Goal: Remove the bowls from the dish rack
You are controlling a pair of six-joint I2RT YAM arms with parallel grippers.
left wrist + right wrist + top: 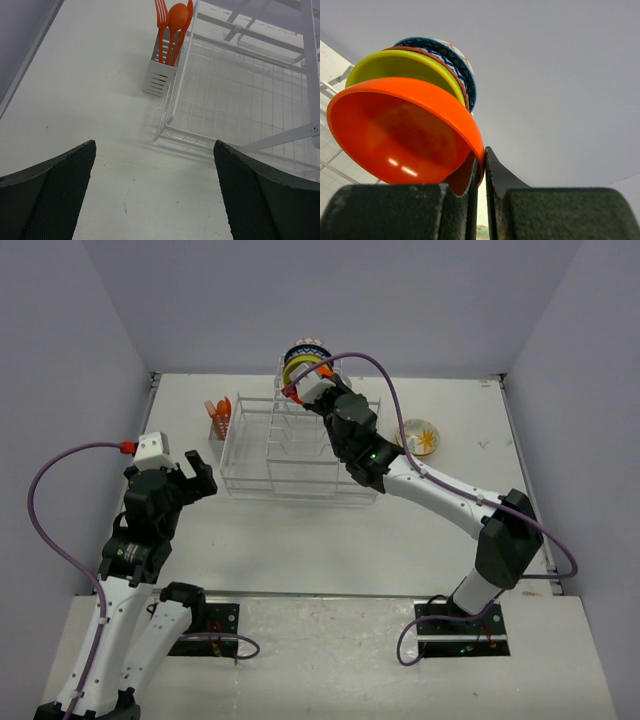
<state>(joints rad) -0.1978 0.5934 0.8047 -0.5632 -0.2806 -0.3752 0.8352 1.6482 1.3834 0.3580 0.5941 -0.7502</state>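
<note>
Right gripper [484, 156] is clamping the rim of the orange-red bowl [400, 135] at the far end of the dish rack [272, 455]. Left gripper [154, 150] is hovering spread wide, left of the rack. Cream bowl [420, 437] is sitting right of it.

A slotted white cup [159, 77] holding upright orange utensils [174, 22] stands on the white table [75, 95].

From my right wrist, the plain orange-red round bowl [400, 135] covers most of the yellow-green bowl [395, 67] and the dark blue patterned bowl [457, 55]; only their rims show. My left wrist view cuts off the white wire dish rack [265, 42] at the top and right edges.
</note>
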